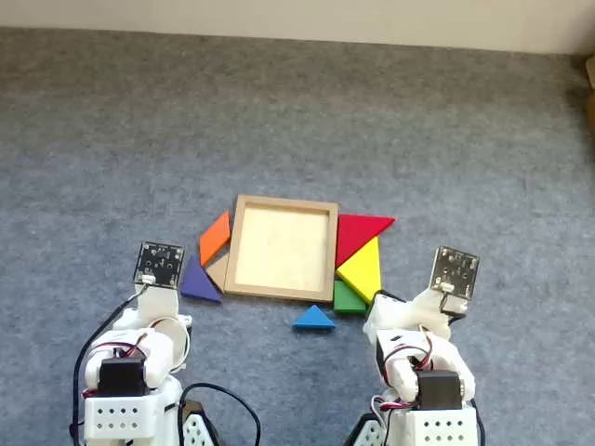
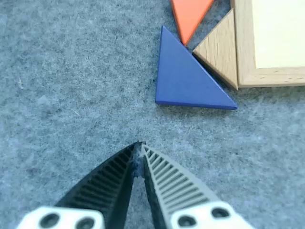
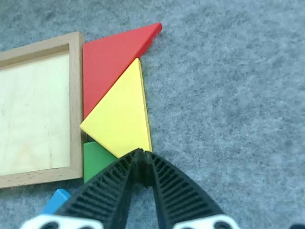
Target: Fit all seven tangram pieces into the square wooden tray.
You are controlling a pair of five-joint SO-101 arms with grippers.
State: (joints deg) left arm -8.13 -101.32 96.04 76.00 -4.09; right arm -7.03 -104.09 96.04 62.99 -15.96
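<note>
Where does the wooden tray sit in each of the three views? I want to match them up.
High view: wooden tray at the centre, pieces along both sides.
Left wrist view: one corner of it, against the tan triangle.
Right wrist view: its side rail, touching the red triangle and yellow triangle.
Shared landmark: the grey carpet under it in all three.

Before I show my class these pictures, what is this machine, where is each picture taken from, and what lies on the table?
Two small robot arms sit at a table. One picture looks down from above; the other two come from cameras on the arms' wrists. A wooden tray lies empty. By the left arm: orange piece, dark blue triangle, plain wood triangle. By the right arm: red triangle, yellow triangle, green piece. Nearest the arms: light blue triangle. The left claw and right claw are shut, holding nothing.
</note>
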